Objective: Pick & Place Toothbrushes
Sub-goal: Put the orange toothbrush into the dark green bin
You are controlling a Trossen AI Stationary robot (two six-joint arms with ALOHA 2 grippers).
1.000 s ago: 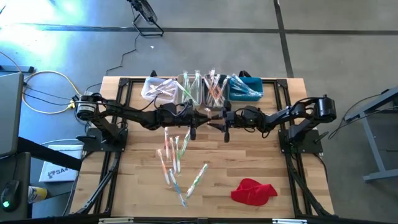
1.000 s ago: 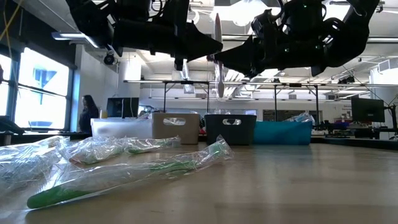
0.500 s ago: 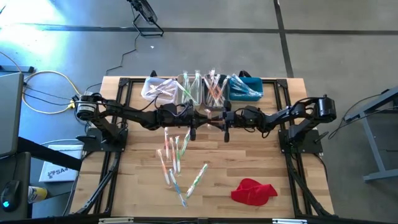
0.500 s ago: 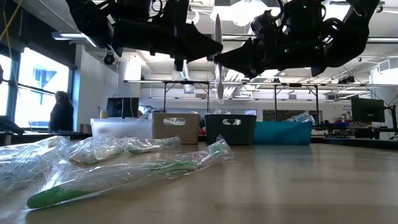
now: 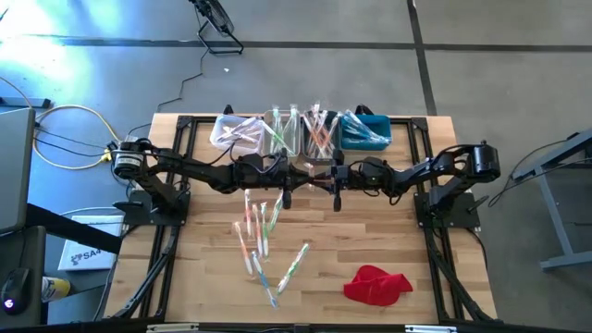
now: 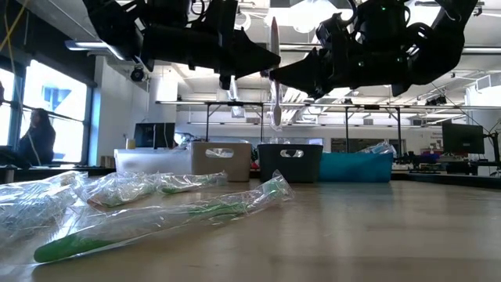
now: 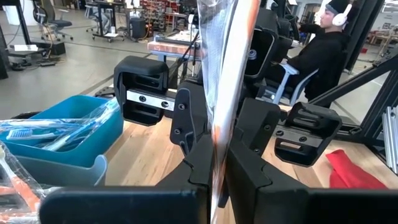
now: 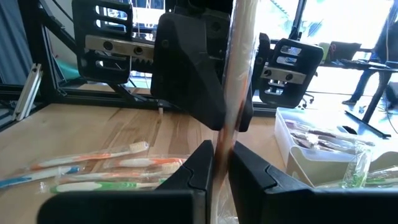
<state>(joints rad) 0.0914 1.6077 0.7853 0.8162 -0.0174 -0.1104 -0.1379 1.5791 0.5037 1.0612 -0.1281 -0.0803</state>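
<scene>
Both arms meet nose to nose above the middle of the surface [image 5: 388, 250], each pair of fingers pinching the same wrapped toothbrush [image 6: 275, 70], which hangs upright between them, clear of the wood. The left gripper [image 7: 214, 177] is clamped on it, as is the right gripper [image 8: 221, 171]. Below and toward the left arm's side lies a loose heap of wrapped brushes [image 5: 264, 245]. A row of bins [image 5: 301, 131] lines the far edge, with brushes inside. A red cloth [image 5: 376, 284] rests near the right front corner.
</scene>
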